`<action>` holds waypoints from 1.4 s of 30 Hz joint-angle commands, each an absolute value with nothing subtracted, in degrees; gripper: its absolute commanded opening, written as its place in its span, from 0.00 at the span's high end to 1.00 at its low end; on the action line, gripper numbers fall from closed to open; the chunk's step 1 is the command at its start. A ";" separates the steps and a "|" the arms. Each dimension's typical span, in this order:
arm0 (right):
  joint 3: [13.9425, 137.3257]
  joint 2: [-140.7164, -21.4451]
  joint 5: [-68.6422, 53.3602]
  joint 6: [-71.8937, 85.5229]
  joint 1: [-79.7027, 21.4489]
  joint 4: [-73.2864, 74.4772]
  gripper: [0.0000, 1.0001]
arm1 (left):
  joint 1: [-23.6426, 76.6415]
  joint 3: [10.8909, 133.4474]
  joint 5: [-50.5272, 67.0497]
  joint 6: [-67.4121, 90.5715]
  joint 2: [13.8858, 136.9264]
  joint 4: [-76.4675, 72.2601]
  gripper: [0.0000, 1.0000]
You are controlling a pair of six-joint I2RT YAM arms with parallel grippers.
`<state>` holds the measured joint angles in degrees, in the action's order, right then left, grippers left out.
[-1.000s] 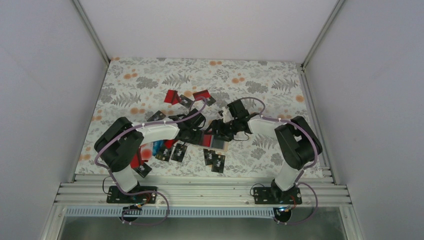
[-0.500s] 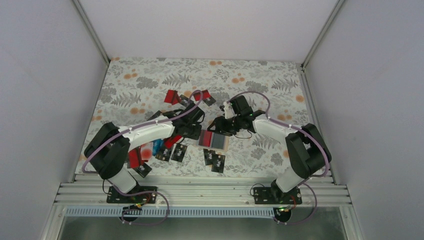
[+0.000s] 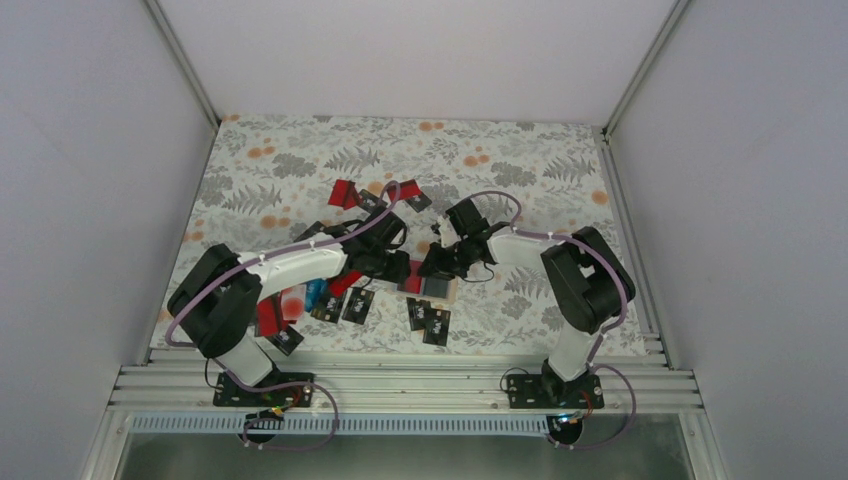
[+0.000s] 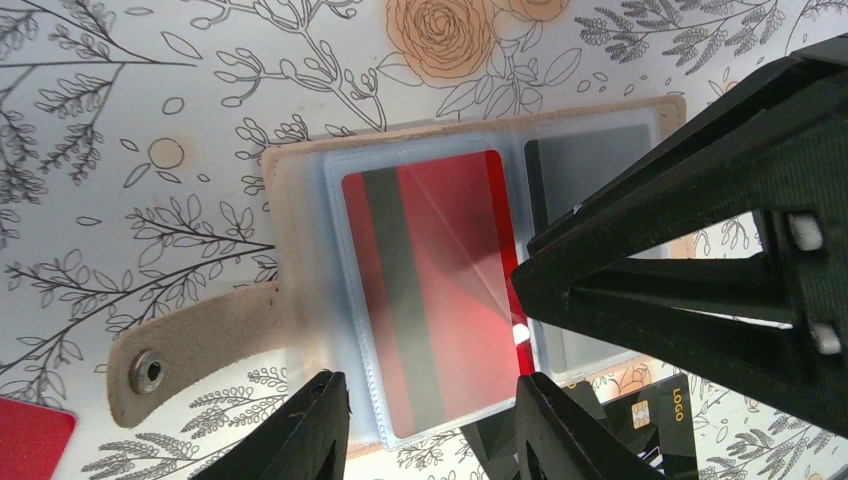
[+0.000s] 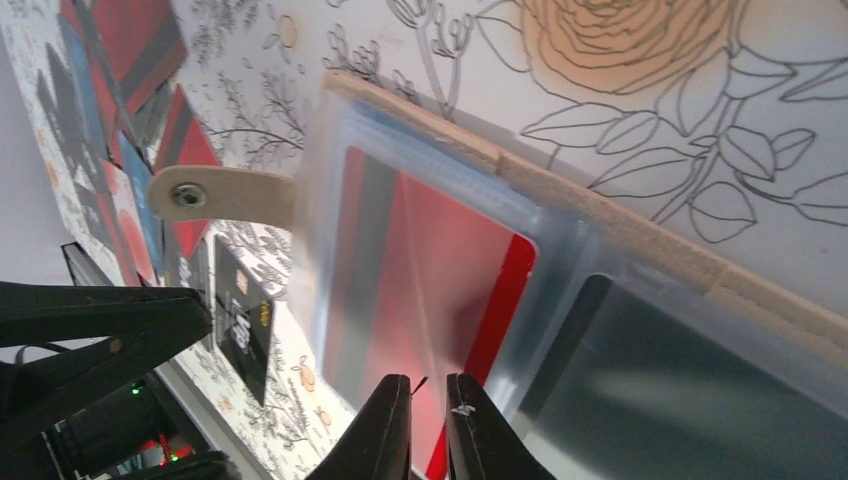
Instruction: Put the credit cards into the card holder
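Note:
The card holder [image 4: 300, 250] lies open on the flowered mat, its tan strap [image 4: 190, 345] with a snap pointing left. A red credit card [image 4: 430, 290] with a grey stripe sits in its clear left pocket, a thin red strip showing at the pocket's mouth. A dark card [image 4: 585, 160] fills the right pocket. My left gripper [image 4: 432, 440] is open, its fingers straddling the pocket's lower edge. My right gripper [image 5: 428, 430] is all but shut, its tips over the red card's [image 5: 420, 290] exposed edge. Nothing shows between them. From above, both grippers meet over the holder [image 3: 441, 290].
Loose black cards [image 3: 345, 305] [image 3: 428, 318] lie on the mat near the holder, red ones [image 3: 345, 192] farther back and at the left [image 3: 270, 315]. A black card marked LOGO [image 4: 665, 430] lies just beside the holder. Grey walls enclose the mat.
My right gripper has closed from wide open to nearly shut over the holder. My left gripper has opened wider. The red card now sits in the pocket.

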<state>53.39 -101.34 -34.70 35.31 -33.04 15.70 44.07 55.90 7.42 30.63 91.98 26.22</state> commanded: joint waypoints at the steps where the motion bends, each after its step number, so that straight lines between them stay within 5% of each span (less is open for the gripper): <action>1: 53.63 -102.98 -32.98 34.54 -33.80 14.86 0.88 | 43.60 55.05 9.45 31.30 93.46 24.83 0.55; 42: 51.34 -105.75 -32.26 34.05 -33.84 13.27 0.96 | 43.82 55.63 15.13 31.99 98.31 22.39 0.46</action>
